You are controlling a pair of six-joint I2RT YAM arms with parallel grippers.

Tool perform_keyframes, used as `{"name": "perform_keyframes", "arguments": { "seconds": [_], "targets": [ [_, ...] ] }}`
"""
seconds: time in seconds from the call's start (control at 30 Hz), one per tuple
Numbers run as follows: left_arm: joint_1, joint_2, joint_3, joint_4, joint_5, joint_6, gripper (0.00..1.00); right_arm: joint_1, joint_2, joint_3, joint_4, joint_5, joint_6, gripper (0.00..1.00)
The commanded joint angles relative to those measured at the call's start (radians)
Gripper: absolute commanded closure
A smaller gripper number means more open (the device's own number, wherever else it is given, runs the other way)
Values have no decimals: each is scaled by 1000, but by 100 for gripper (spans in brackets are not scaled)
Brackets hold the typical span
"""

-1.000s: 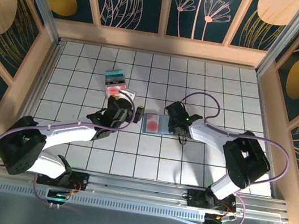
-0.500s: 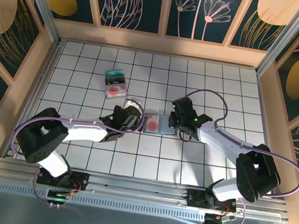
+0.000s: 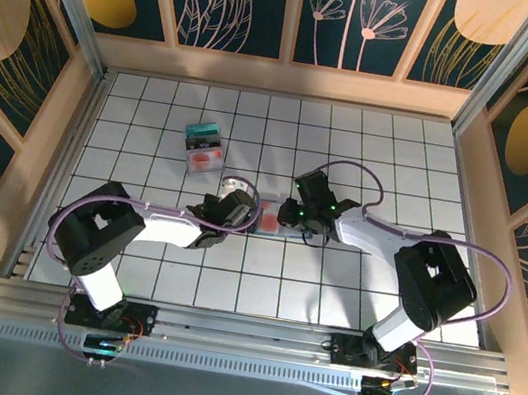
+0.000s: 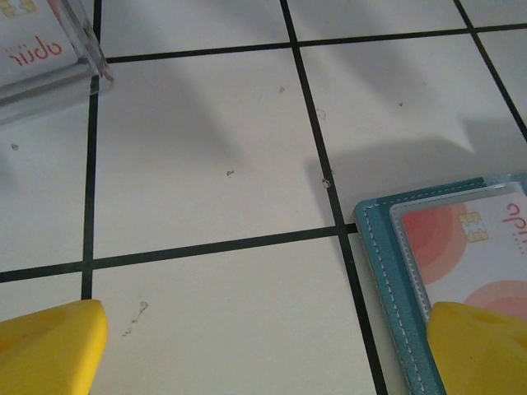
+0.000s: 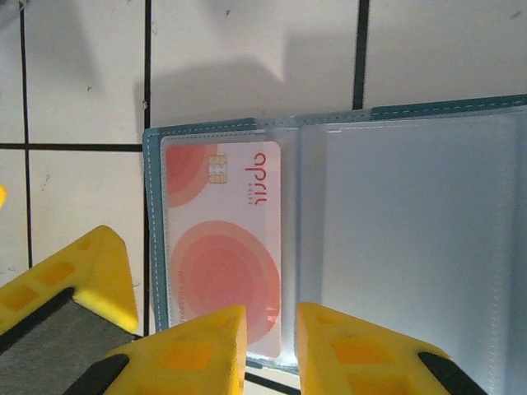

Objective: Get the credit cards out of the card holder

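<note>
From above, the card holder (image 3: 269, 217) lies open on the white tiled table (image 3: 374, 145), between the left gripper (image 3: 240, 206) and the right gripper (image 3: 292, 212), both close against it. A teal and pink card pile (image 3: 203, 147) sits well apart toward the far left. In the left wrist view, the left gripper (image 4: 263, 346) has its yellow fingertips (image 4: 49, 346) spread wide with nothing between them. One tip is over bare tile and the other is at the holder's left edge (image 4: 383, 247), where a credit card (image 4: 469, 239) with pink circles lies under a clear sleeve. A clear case (image 4: 41, 58) with another card sits at the top left. In the right wrist view, the holder's (image 5: 329, 119) left panel holds that white and pink credit card (image 5: 222, 247), while the right panel's sleeve (image 5: 412, 239) looks empty. The right gripper (image 5: 272, 354) stands at the near edge by the fold with its fingers only narrowly apart. Whether they pinch anything cannot be told.
</note>
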Motion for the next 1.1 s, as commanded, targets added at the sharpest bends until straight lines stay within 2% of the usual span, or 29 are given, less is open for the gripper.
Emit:
{"name": "perform_keyframes", "arguments": {
  "seconds": [0.0,0.47,1.07],
  "targets": [
    [8,40,27,-14,5,-22,1,9,32,37,29,-29,17,76],
    [11,95,45,-56,-5,-13,1,10,104,52,46,-39,11,73],
    [10,18,29,-109,-37,-13,1,4,120,9,59,-18,31,71]
  ]
}}
